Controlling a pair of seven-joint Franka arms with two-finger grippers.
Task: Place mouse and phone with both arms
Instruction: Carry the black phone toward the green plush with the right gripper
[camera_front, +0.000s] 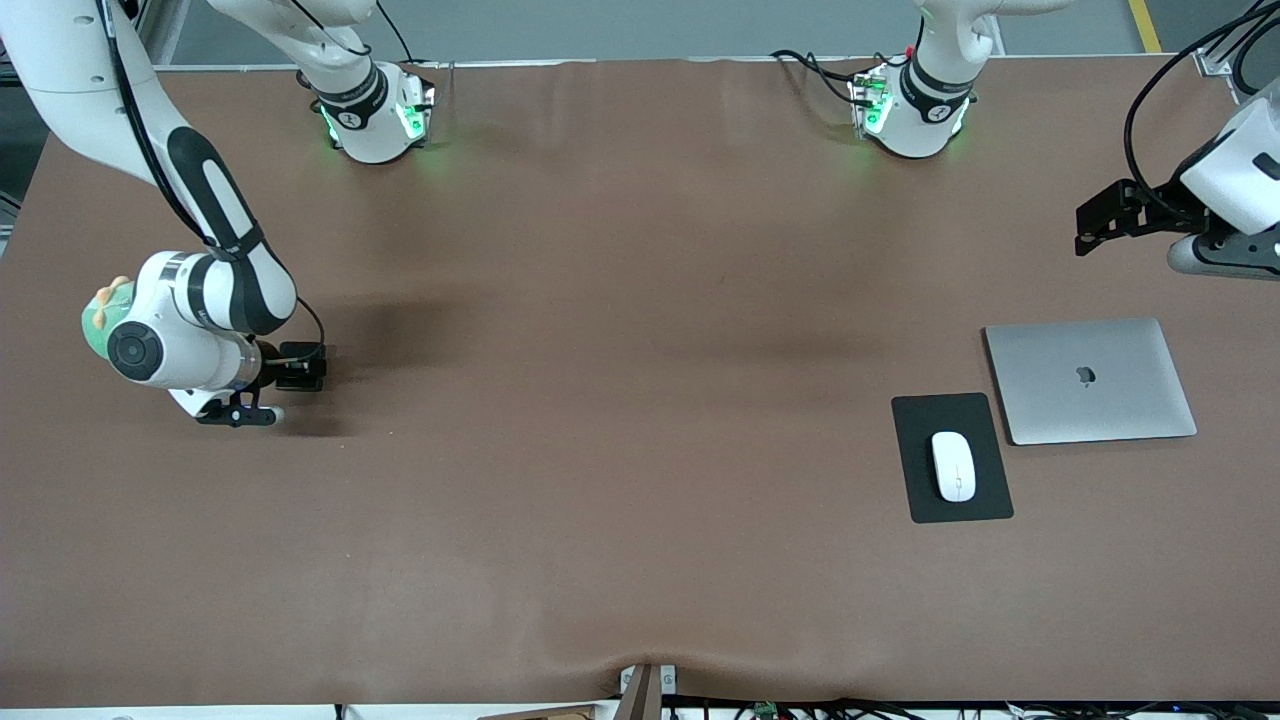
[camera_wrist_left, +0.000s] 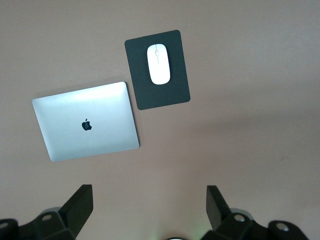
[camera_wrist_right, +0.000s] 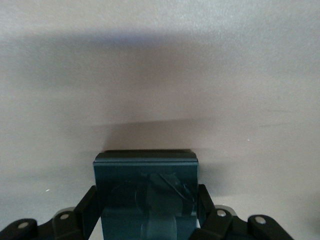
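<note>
Right gripper (camera_front: 262, 398) is low over bare brown table (camera_front: 600, 400) at the right arm's end, jaws clamped on the phone (camera_wrist_right: 146, 192), a dark slab seen between its fingers (camera_wrist_right: 87, 212) in the right wrist view. Left gripper (camera_wrist_left: 149, 207) waits raised at the left arm's end, fingers spread wide and empty. White mouse (camera_front: 954, 465) lies on the black mouse pad (camera_front: 920, 490), just beside a closed silver laptop (camera_front: 1090, 380) and nearer the front camera than it.
</note>
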